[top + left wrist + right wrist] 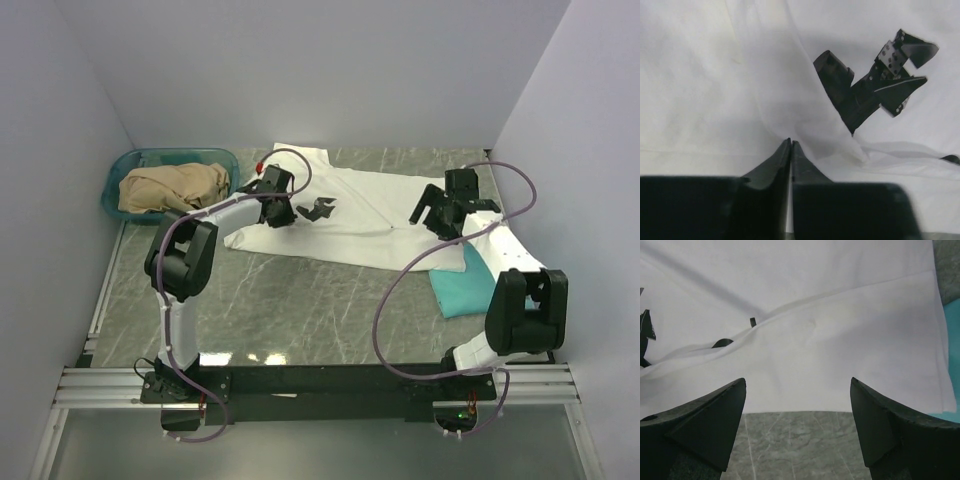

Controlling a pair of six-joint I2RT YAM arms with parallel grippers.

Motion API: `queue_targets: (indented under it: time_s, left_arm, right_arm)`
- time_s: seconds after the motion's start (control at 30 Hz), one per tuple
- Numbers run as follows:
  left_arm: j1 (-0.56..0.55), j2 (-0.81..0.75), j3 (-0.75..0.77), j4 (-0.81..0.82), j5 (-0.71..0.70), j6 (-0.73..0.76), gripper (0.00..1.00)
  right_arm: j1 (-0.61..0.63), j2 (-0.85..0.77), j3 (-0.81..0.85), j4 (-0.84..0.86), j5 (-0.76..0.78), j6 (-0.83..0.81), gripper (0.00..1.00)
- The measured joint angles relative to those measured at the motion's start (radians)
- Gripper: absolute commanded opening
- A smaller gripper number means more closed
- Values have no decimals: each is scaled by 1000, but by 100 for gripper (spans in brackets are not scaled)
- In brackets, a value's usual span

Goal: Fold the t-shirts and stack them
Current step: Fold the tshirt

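The white t-shirt (370, 215) lies spread across the far middle of the tabletop (300, 310), its black chest print (865, 85) facing up; the left gripper (791, 144) rests on the shirt's left part, jaws pinched together; the right gripper (797, 382) hangs wide open over the shirt's near hem; the teal t-shirt (465, 290) lies near the right edge, partly under the white one; a teal basket (225, 160) holding tan cloth (170, 188) stands in the far left corner.
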State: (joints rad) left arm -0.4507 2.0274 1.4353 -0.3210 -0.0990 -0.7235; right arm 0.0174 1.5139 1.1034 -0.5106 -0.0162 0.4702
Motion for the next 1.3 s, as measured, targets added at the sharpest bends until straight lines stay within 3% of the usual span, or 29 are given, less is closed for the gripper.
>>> queue_targets:
  time_s: [0.6,1.3]
  left_arm:
    - [-2,37,130,-16,-46,130,1]
    - [-34,280,421,68,61,405,1]
  right_arm:
    - [-5,-105,-51,-8,26,-16,91]
    - [-49,-109,-63,-10,24,-23,91]
